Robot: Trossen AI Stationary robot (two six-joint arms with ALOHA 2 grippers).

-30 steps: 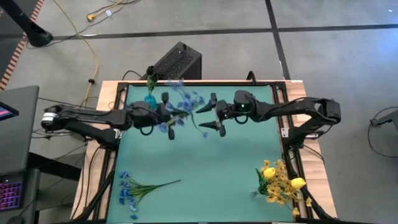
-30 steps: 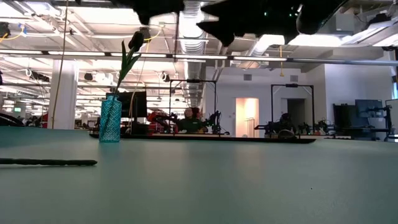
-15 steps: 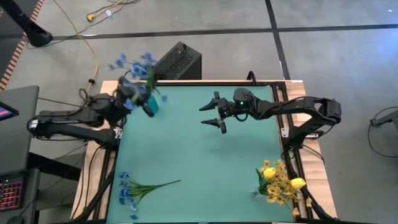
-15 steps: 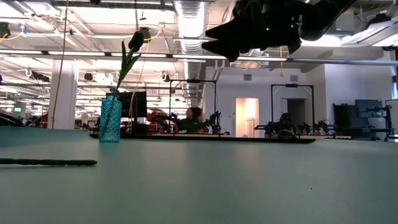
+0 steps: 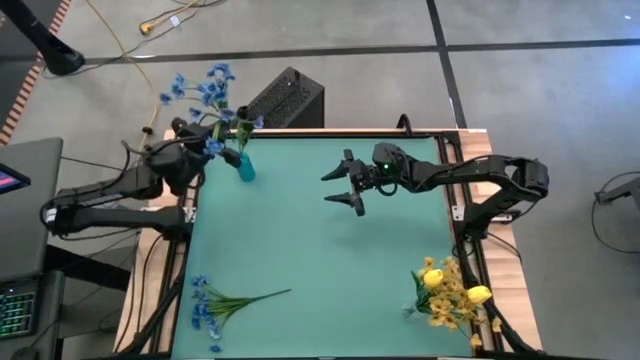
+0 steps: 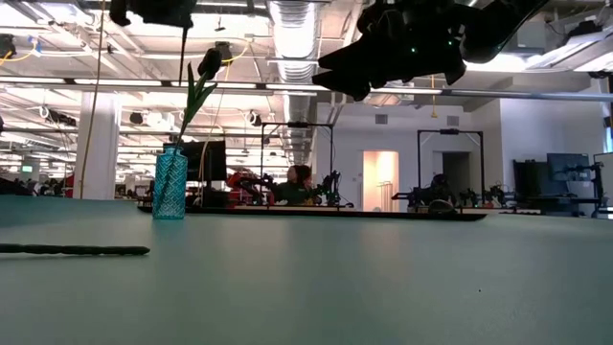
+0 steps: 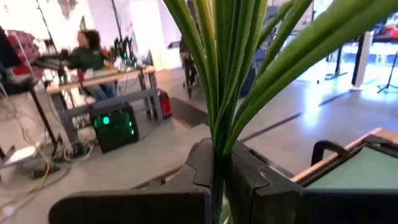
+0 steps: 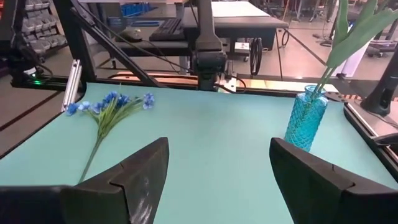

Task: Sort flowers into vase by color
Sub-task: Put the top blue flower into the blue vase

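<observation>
Left claw [image 5: 205, 148]: clamped on a blue sprig [image 5: 205, 92], now swung from mid-table to the blue vase [image 5: 244, 166] at the far-left corner.
Right claw [image 5: 343, 183]: hangs open over mid-table, empty.
Waiting flower: second blue sprig [image 5: 215, 303]; yellow bunch [image 5: 448, 290] stands in a vase at near right.
Meaning: insertion looks imminent.

Blue sprig [image 5: 205, 88] held aloft beside teal vase [image 5: 244, 166], another blue sprig [image 5: 222, 303] lying flat, yellow bunch [image 5: 448, 292]
</observation>
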